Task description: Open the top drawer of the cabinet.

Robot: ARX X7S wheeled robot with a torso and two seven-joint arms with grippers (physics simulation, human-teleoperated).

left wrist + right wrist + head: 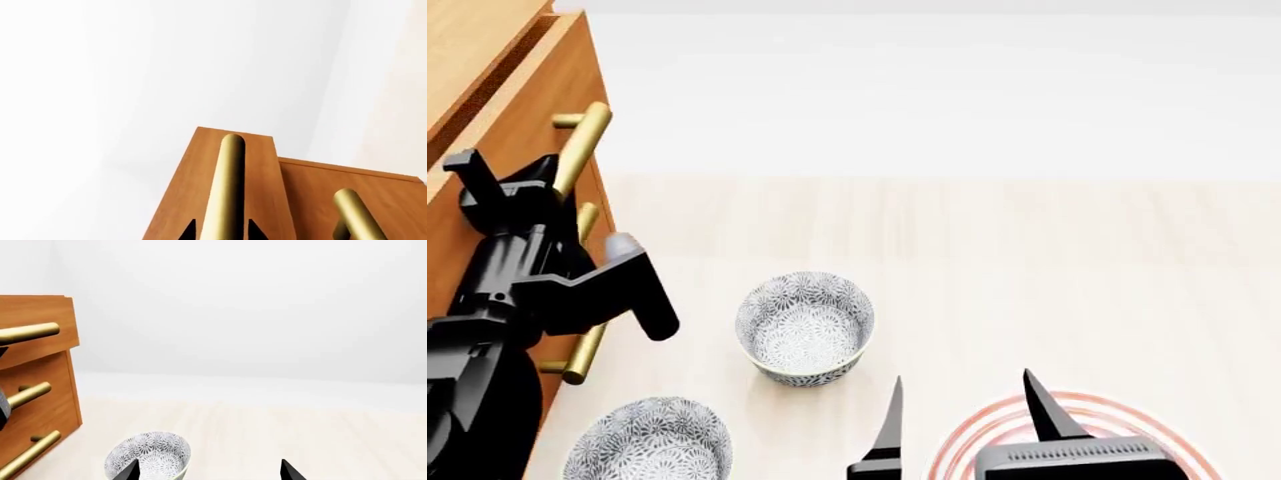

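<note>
the left gripper (527,205) straddles the brass handle (223,190) of the top drawer (230,185), fingers either side, apparently clamped; the bar's long axis runs horizontally across the cabinet (487,120). the right gripper (968,410) hangs apart, far off.

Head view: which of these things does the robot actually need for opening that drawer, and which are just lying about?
For the job:
- tall orange-brown wooden cabinet
- its top drawer, pulled slightly out, with brass bar handle
- left pincer, at that handle

Just lying about:
- grey patterned bowl
- second grey patterned bowl
- red-ringed plate under the right pincer
</note>
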